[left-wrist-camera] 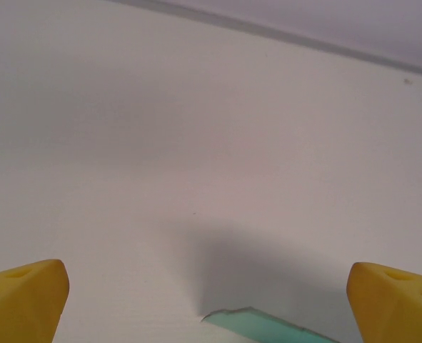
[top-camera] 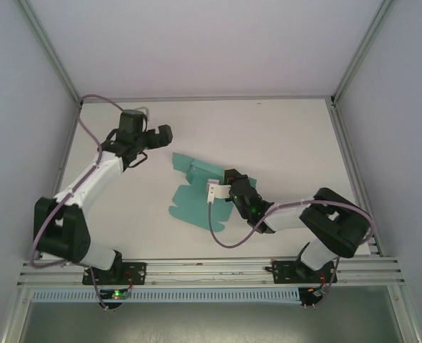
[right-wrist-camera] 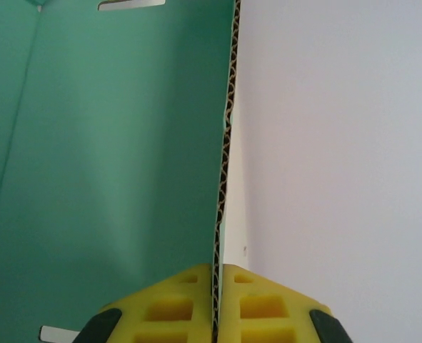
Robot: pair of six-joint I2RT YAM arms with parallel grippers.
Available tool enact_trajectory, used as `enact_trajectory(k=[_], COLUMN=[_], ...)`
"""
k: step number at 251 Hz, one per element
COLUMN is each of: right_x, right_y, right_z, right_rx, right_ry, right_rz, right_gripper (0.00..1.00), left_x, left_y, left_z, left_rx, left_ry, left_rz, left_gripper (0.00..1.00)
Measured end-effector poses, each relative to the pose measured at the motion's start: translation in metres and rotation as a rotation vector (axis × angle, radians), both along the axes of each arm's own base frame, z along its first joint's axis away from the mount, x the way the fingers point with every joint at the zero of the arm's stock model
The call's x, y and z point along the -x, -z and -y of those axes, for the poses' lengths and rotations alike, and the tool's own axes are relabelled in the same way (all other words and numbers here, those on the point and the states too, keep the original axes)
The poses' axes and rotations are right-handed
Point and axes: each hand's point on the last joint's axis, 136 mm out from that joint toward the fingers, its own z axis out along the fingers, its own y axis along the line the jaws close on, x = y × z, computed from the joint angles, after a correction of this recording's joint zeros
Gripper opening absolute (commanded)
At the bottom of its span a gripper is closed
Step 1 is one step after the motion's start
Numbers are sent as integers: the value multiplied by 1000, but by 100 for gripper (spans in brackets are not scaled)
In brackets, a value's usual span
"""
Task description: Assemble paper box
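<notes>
r gripper clamps paper box edge, l gripper spread wide, empty.

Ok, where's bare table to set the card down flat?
The white table is bare from the teal die-cut card sheet out to the right rail and back wall. Crowded at centre, where the right fingers pinch the sheet's edge.

Left wrist view's bottom edge crops the paper box.

Teal-green paper box, yellow pincer pads, white table.
</notes>
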Motion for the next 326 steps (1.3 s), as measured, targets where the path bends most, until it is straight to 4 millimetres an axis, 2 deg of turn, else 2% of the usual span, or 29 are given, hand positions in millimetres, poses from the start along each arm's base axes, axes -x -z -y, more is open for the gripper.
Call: enact_trajectory(k=[27, 66, 90, 107, 144, 169, 243, 288, 326], right_x=[-3, -4, -5, -5, -4, -4, -4, -3, -4], right_y=[-2, -6, -7, -8, -4, -3, -2, -2, 0], right_z=[-8, -13, -14, -14, -13, -13, -12, -11, -11], right_rx=[13, 25, 28, 30, 37, 42, 47, 60, 75], right_ry=[-37, -66, -68, -69, -68, -69, -65, -57, -50], right_rz=[51, 97, 109, 110, 97, 93, 91, 84, 73], right_gripper=[0, 0, 0, 0, 0, 0, 0, 0, 0], left_x=[-17, -28, -21, -16, 6, 23, 77, 102, 121], left_y=[25, 66, 83, 87, 101, 101, 102, 100, 112], left_z=[7, 20, 30, 35, 41, 46, 62, 68, 83], left_rx=[-10, -11, 16, 35, 76, 125, 250, 259, 230], left_ry=[61, 171, 237, 268, 306, 333, 364, 388, 463], left_rz=[-63, -160, -214, -229, -278, -279, -256, -171, -104], left_gripper=[94, 73, 62, 53, 46, 42, 40, 43, 46])
